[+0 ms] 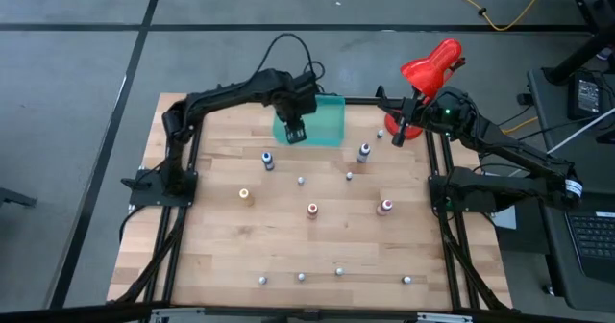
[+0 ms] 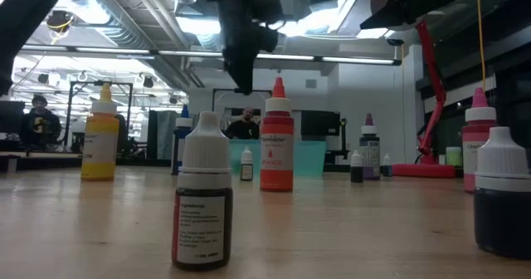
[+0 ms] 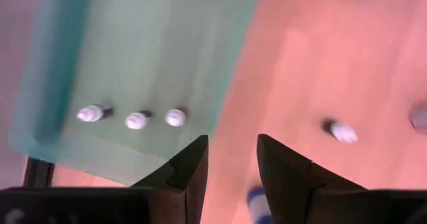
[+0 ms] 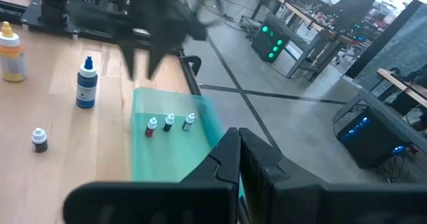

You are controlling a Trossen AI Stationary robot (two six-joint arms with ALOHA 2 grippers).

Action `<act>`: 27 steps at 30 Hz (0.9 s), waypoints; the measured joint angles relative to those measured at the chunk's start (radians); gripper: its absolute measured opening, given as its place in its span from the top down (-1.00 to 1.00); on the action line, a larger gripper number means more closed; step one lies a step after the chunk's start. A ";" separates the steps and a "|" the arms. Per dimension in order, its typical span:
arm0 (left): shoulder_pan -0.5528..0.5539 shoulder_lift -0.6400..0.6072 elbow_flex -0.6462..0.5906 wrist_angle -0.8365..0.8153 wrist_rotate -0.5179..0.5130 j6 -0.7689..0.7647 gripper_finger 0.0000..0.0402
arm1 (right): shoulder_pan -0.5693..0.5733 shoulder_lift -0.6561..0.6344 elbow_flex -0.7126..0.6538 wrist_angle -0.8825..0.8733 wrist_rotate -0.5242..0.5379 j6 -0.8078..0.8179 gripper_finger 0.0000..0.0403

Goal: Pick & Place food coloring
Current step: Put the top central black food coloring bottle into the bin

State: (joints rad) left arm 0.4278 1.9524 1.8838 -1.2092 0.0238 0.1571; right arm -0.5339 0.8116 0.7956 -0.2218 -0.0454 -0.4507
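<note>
Food coloring [image 3: 136, 120] (three blurred bottles) sits in tray [image 3: 153, 44]; left end effector [image 3: 231, 159] released, empty.

Bottle labels [image 2: 276, 149] too blurry, no legible txt.

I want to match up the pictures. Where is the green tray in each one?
High view: tray at the table's far edge, near the middle.
Low view: far back, behind the orange bottle.
Left wrist view: beyond the left claw, with three small bottles inside.
Right wrist view: mid-picture, same three bottles.
Shared landmark: the left claw, open, over the tray's edge.
</note>
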 joint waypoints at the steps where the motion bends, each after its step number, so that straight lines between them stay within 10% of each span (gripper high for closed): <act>1: -0.016 -0.007 -0.009 -0.001 0.000 0.017 0.38 | 0.000 0.000 0.000 0.000 0.000 -0.001 0.94; 18: -0.241 -0.012 -0.285 0.280 -0.005 -0.003 0.35 | 0.000 0.000 0.000 -0.070 -0.001 -0.003 0.94; 27: -0.263 -0.012 -0.324 0.302 0.037 -0.066 -0.01 | 0.000 0.000 0.000 -0.117 -0.003 -0.003 0.94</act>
State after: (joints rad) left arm 0.1644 1.9408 1.5597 -0.9073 0.0607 0.0913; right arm -0.5339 0.8120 0.7956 -0.3386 -0.0486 -0.4541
